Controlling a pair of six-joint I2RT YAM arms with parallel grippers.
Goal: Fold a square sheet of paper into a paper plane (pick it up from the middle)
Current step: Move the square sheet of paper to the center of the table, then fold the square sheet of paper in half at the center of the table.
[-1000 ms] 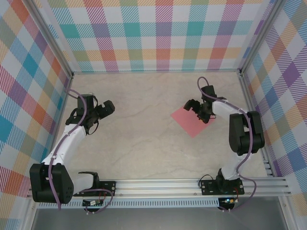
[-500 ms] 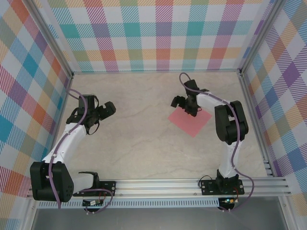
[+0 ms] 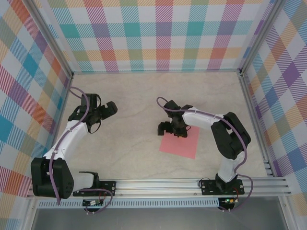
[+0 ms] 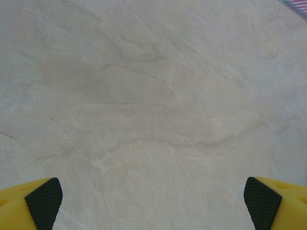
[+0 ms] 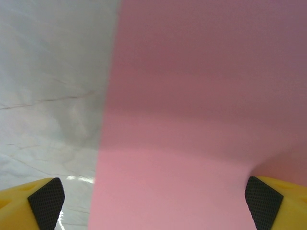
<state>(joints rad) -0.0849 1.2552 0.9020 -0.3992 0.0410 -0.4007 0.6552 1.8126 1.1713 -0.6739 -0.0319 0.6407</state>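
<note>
the left gripper (image 4: 153, 203) hangs with its jaws spread wide: two yellow plastic fingers tipped with black cross-hatched pads (image 4: 44, 201) sit at the lower left and lower right corners. between the tips and ahead of them lies a flat, pale beige marble-patterned tabletop (image 4: 153, 96), crossed by thin dark veins. far ahead and to the right of the tool a thin pinkish striped sliver (image 4: 298, 5) shows, possibly the foot of a patterned wall.

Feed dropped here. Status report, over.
Left end effector open over marbled tabletop. Right end effector open at far edge of thin pink square paper sheet, unfolded. No obstructions seen.
</note>
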